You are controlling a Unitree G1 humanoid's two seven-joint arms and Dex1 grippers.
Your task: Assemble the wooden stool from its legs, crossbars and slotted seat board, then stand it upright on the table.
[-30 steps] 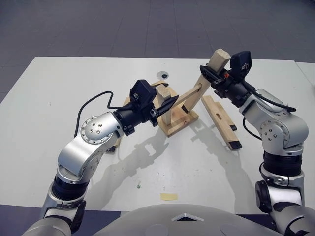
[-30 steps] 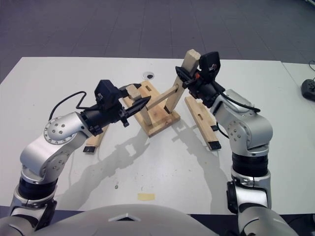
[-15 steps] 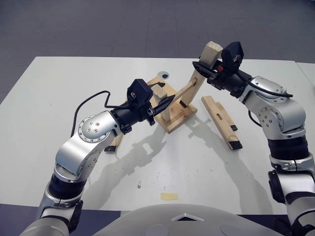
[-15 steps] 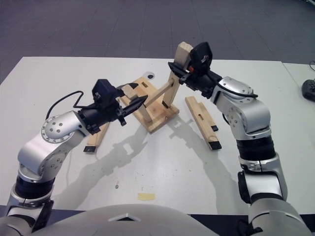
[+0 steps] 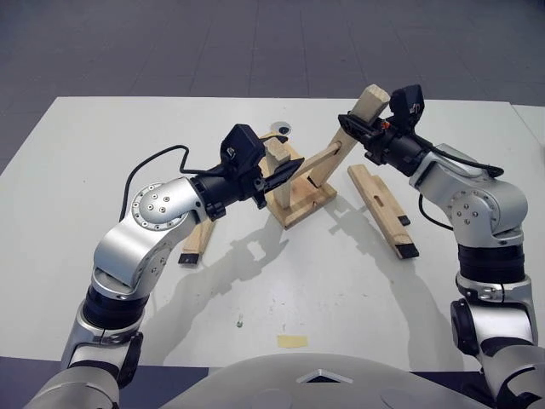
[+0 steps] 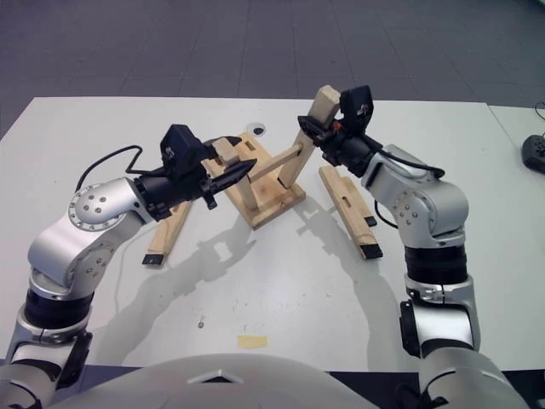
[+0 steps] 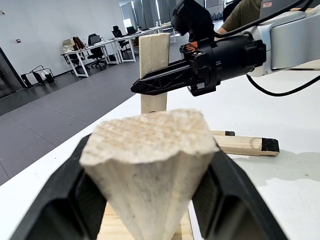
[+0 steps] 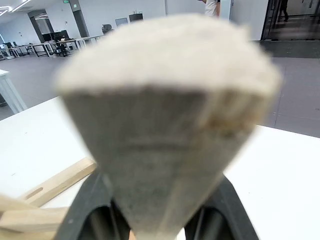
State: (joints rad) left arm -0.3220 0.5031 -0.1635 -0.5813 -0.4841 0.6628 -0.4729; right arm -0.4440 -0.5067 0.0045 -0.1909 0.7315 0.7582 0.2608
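- Here, the seat board lies flat on the white tabletop, about midway between the left and right edges and closer to the far edge than the near one
- The left gripper is clenched on the short leg, which stands roughly upright on the seat board; in the left wrist view its black fingers press on both sides of the leg's top end
- The right gripper is clenched just below the top of the tilted leg, which leans toward the right edge while its lower end meets the seat board
- A crossbar runs from the tilted leg down toward the short leg; whether its ends sit fully in their slots cannot be told
- A loose leg with a dark tip lies flat between the seat board and the right edge, apart from the board
- A second loose leg lies flat under the left arm, on the left-edge side of the board
- A yellow tape scrap lies near the near edge
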